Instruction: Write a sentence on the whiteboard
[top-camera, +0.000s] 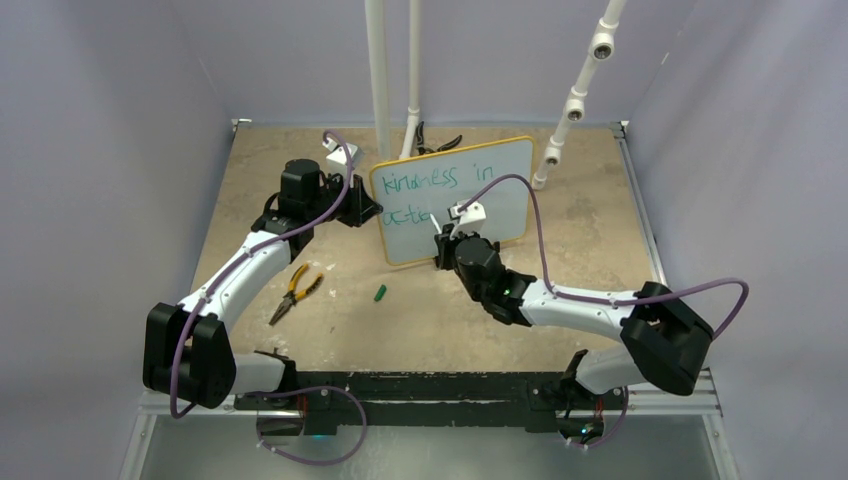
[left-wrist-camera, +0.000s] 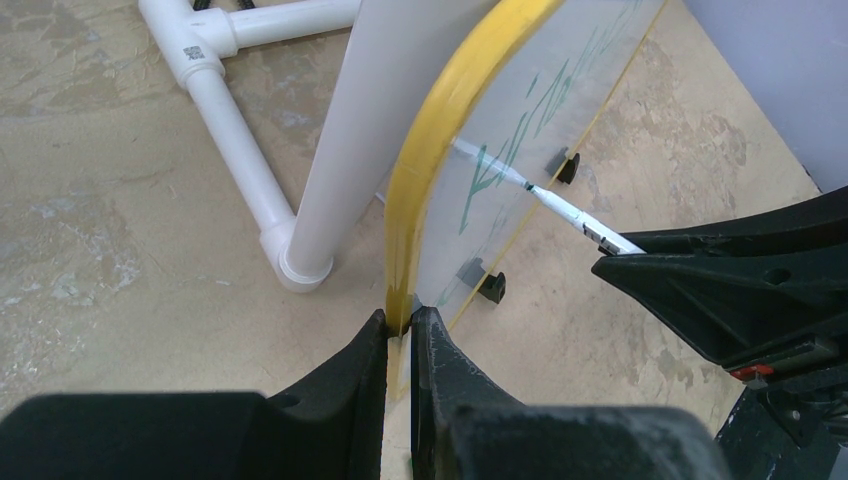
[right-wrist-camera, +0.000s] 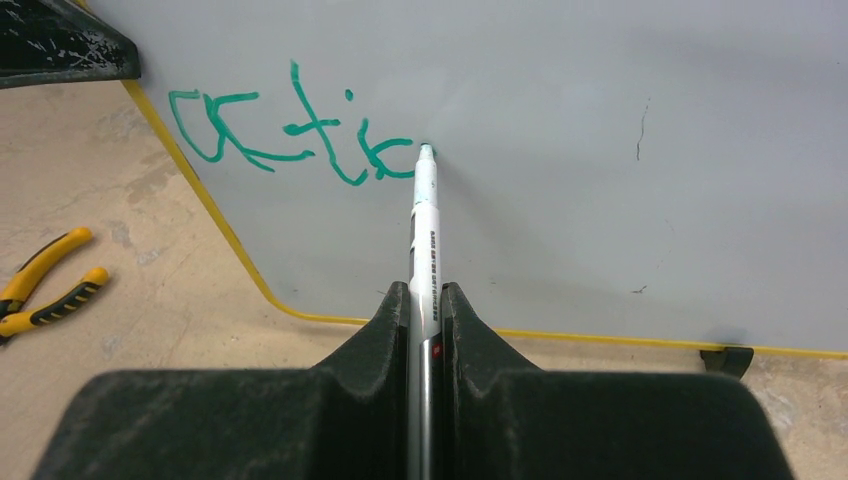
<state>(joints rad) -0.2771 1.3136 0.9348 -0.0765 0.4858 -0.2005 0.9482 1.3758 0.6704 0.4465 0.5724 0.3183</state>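
Teal-green handwritten lettering (right-wrist-camera: 298, 128) on the yellow-framed white board (top-camera: 500, 190), upright on your tan counter (top-camera: 420, 320), stops mid-word. Your left fingers (left-wrist-camera: 340, 400) pinch its frame; your right fingers (right-wrist-camera: 380, 350) clamp the white marker pen (right-wrist-camera: 425, 230), tip touching. Next, probably finish that word with light strokes

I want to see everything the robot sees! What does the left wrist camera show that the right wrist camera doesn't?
Only the left wrist view shows the white pipes behind the whiteboard. Only the right wrist view shows the yellow-handled pliers and the lower line of the sentence face-on. Both show the marker touching the board, held in the right gripper.
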